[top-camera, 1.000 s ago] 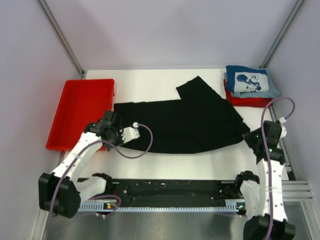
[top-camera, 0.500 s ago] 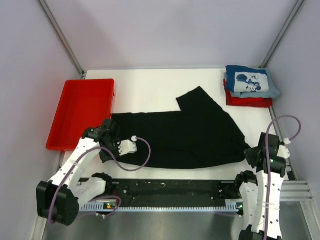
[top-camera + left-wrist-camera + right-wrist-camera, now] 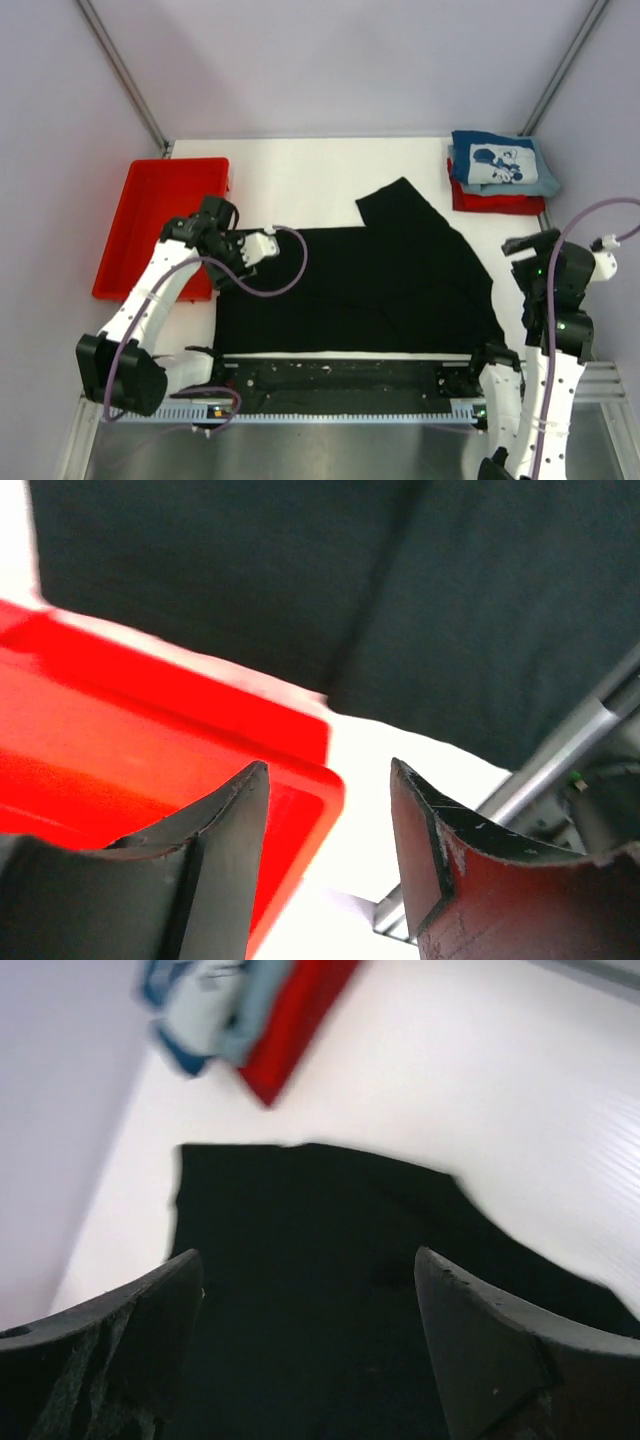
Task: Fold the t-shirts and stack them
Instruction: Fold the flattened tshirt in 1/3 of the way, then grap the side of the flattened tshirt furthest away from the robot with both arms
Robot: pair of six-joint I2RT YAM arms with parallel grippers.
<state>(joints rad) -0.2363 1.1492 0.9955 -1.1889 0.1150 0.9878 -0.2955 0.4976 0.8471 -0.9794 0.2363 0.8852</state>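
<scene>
Cloth fills the middle of the white table [image 3: 320, 170]. It is the big black t-shirt [image 3: 370, 290], and it lies spread out flat. Its near edge runs along the near side of the table. One pointed part of it sticks out toward the far side.

The blue t-shirt [image 3: 500, 165] with the white cartoon picture sits folded in the far right corner. It lies on a folded light blue t-shirt, on top of the folded red t-shirt [image 3: 497, 203], which peeks out along the near edge. That little pile does not touch the black one.

A red tray [image 3: 150, 230] sits on the left side of the table, just beside the black t-shirt.

The left gripper [image 3: 328, 768] hangs over the near right corner of the tray, close to the left edge of the black t-shirt. Its two fingers stand apart and hold nothing. Only the tray corner and a bit of white table show in the gap.

The right gripper [image 3: 308, 1258] is up in the air off the right side of the black t-shirt. Its fingers are spread wide and hold nothing. The black cloth lies below them, and the blue and red pile shows farther off, a bit blurry.
</scene>
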